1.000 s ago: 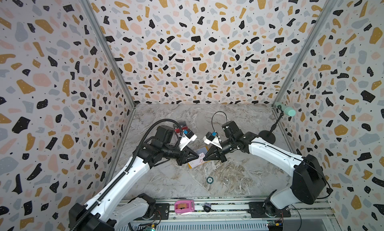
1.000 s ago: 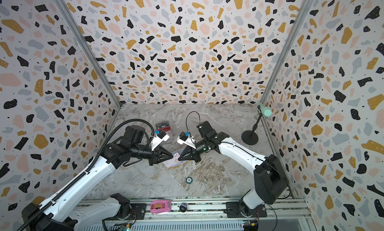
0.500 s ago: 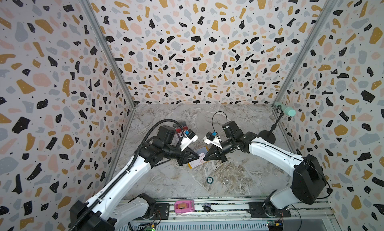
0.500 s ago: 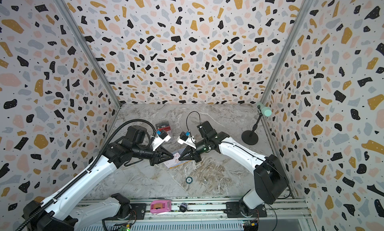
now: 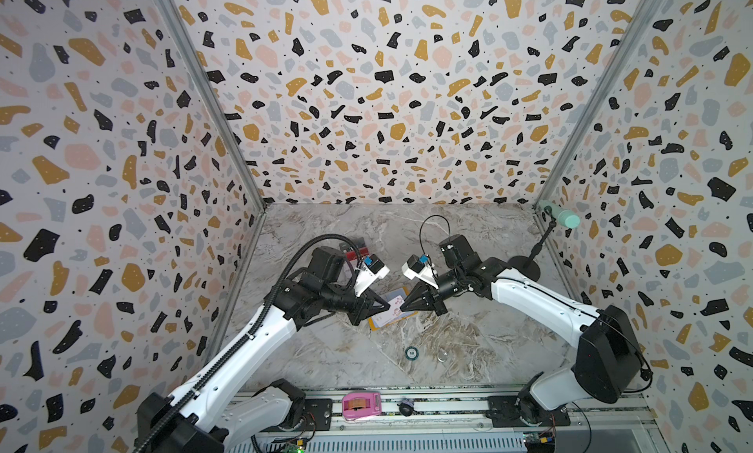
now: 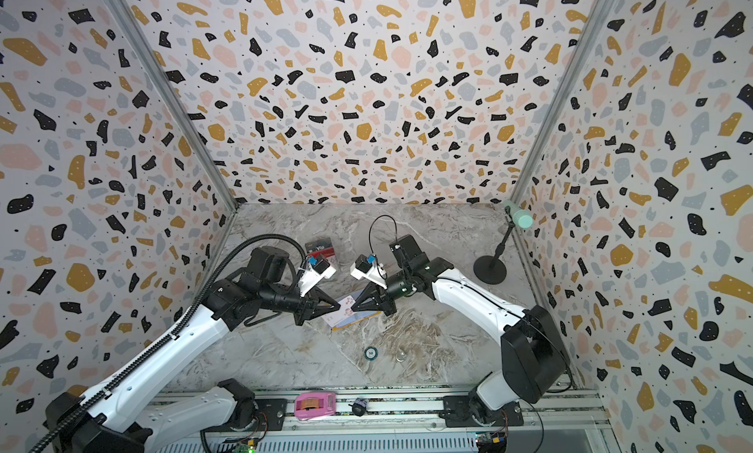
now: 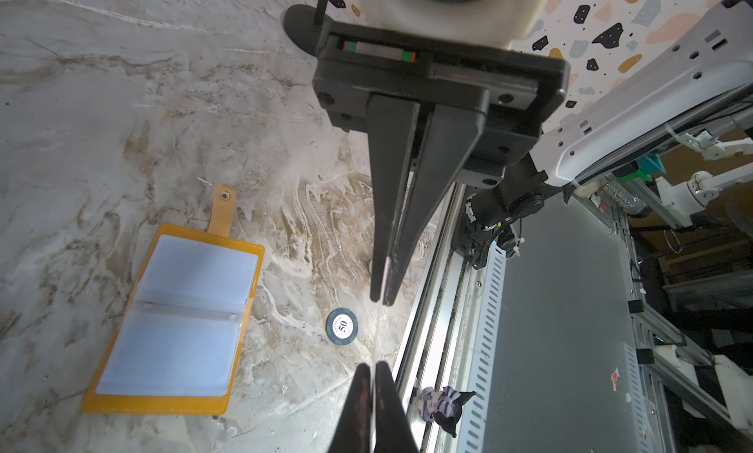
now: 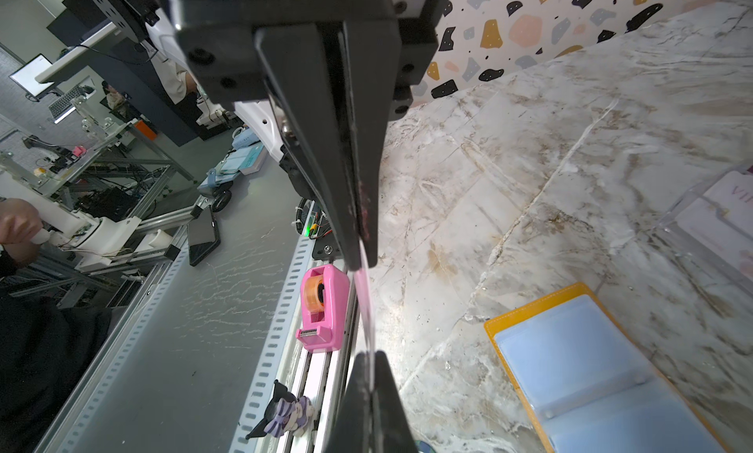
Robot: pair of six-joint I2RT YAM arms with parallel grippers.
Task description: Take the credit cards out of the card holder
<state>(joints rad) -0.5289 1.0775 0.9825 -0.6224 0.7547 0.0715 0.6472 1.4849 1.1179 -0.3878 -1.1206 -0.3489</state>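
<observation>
Above the front middle of the table (image 5: 326,349), the left end effector (image 5: 386,306) and the right end effector (image 5: 402,308) meet tip to tip. Each is pressed together on an opposite end of the white card (image 8: 367,308). Both wrist views show that card edge-on, a thin sliver bridging the two sets of jaws. It therefore stands on edge, with its held axis running along the line from arm to arm. It hangs clear of the table, roughly over the poker chip (image 7: 342,326).

The card holder (image 7: 175,316) lies open and flat on the table, below the pair and toward the back wall. The sleeves that show look empty. The black card (image 6: 318,246) and red card (image 6: 327,254) rest farther back, on the left arm's side.

This looks like a handover. The right end effector probably has to let go, since the left arm is nearer those two cards.
</observation>
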